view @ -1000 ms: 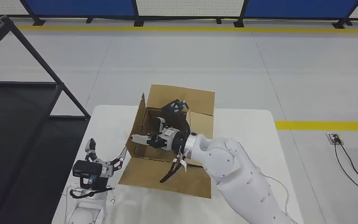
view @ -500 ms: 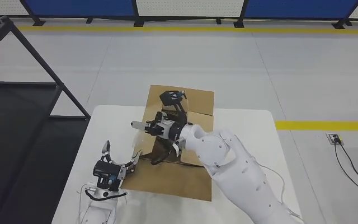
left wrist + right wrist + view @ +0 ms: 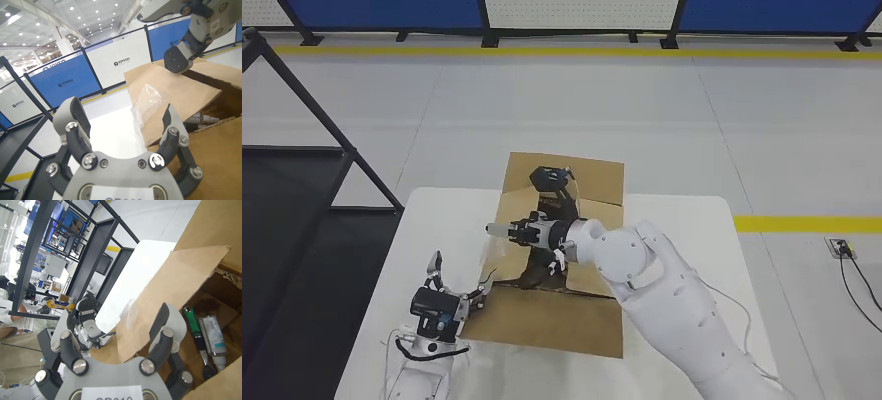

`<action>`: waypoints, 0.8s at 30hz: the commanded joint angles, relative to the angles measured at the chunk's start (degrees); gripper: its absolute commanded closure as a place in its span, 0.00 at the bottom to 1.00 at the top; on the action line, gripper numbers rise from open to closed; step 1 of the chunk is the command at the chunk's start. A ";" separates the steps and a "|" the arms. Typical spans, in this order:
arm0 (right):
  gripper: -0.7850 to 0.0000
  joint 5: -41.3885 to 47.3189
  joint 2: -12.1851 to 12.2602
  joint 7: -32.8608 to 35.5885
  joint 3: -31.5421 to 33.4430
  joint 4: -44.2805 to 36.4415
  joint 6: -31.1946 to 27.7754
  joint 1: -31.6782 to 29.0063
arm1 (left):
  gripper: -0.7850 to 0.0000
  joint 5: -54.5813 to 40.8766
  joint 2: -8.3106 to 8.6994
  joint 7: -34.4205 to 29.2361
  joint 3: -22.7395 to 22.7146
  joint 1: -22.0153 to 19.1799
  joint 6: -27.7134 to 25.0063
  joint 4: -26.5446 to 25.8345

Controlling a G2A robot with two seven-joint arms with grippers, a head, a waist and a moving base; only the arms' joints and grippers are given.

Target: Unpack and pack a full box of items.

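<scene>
Seen from above, the cardboard box (image 3: 542, 322) sits toward the 12 o'clock side of the white table (image 3: 692, 300), its flaps folded out. The right gripper (image 3: 117, 321) hangs over the box's 9 o'clock side flap (image 3: 170, 91), fingers spread wide and grasping nothing; one pad (image 3: 176, 60) seems to rest on the flap's upper edge, though contact is hard to judge. The left gripper (image 3: 124, 115) sits at the box's 8 o'clock corner, fingers likewise parted and empty, pointing at that flap. A crumpled clear plastic bag (image 3: 147, 100) lies against the flap, between the left gripper and the opening. Deep in the box a green-handled ratchet (image 3: 194, 328) and a clear bottle (image 3: 212, 332) lie side by side, partly screened by the flap and the near wall. A black metal rack (image 3: 342, 151) stands off the table at 10 o'clock
</scene>
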 commanded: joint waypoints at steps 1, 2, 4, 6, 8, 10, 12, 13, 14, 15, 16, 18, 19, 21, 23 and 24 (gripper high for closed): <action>0.00 -0.20 0.15 0.60 0.37 -0.30 0.22 -0.36 | 0.00 -0.73 0.01 0.30 -0.41 -0.02 0.66 -0.13; 0.00 -0.27 0.19 0.76 0.47 -0.42 0.30 -0.52 | 0.00 -1.26 0.02 0.47 -0.70 0.04 0.85 -0.17; 0.00 -0.40 0.28 0.97 0.74 -0.45 0.20 -0.82 | 0.00 -3.38 0.08 0.62 -2.49 0.16 2.03 -0.23; 0.00 -0.10 0.36 1.28 1.07 -0.28 0.06 -1.11 | 0.00 -6.12 0.15 0.49 -4.58 0.47 2.76 -0.14; 0.00 -0.19 0.42 1.81 1.28 0.09 0.07 -1.06 | 0.00 -7.93 0.30 -0.02 -7.24 0.53 4.05 0.79; 0.00 -0.16 0.47 2.30 1.39 0.33 -0.18 -1.01 | 0.00 -8.05 0.57 -0.44 -9.78 0.23 4.69 2.99; 0.00 -0.14 0.50 2.78 1.46 0.42 -0.48 -0.93 | 0.00 -6.60 0.95 -0.18 -11.36 -0.33 3.61 5.81; 0.00 -0.11 0.52 3.05 1.52 0.51 -0.63 -0.86 | 0.00 -5.10 1.19 0.83 -12.07 -0.72 3.31 7.42; 0.00 -0.18 0.54 3.19 1.56 0.58 -0.69 -0.80 | 0.00 -3.89 1.36 2.06 -12.40 -1.09 2.86 9.06; 0.00 -0.18 0.55 3.24 1.61 0.65 -0.75 -0.77 | 0.00 -2.28 1.56 3.47 -12.54 -1.46 2.44 10.61; 0.00 -0.26 0.56 3.26 1.65 0.71 -0.75 -0.73 | 0.00 0.04 1.76 5.40 -12.48 -1.79 2.31 12.14; 0.00 -0.31 0.57 3.40 1.66 0.76 -0.85 -0.68 | 0.00 4.31 2.16 9.64 -11.69 -2.32 0.72 15.01; 0.00 -0.31 0.57 3.42 1.68 0.78 -0.87 -0.67 | 0.00 6.41 2.38 11.54 -11.43 -2.68 0.27 16.33; 0.00 -0.31 0.59 3.47 1.72 0.77 -0.91 -0.69 | 0.00 9.13 2.62 14.81 -10.64 -3.71 0.31 18.96; 0.00 -0.51 0.61 3.58 1.68 0.58 -0.86 -0.80 | 0.00 9.21 2.59 17.44 -9.68 -5.02 1.24 21.09; 0.00 -0.65 0.64 3.60 1.70 0.45 -0.77 -0.90 | 0.00 8.74 2.47 18.05 -9.09 -5.79 2.19 22.14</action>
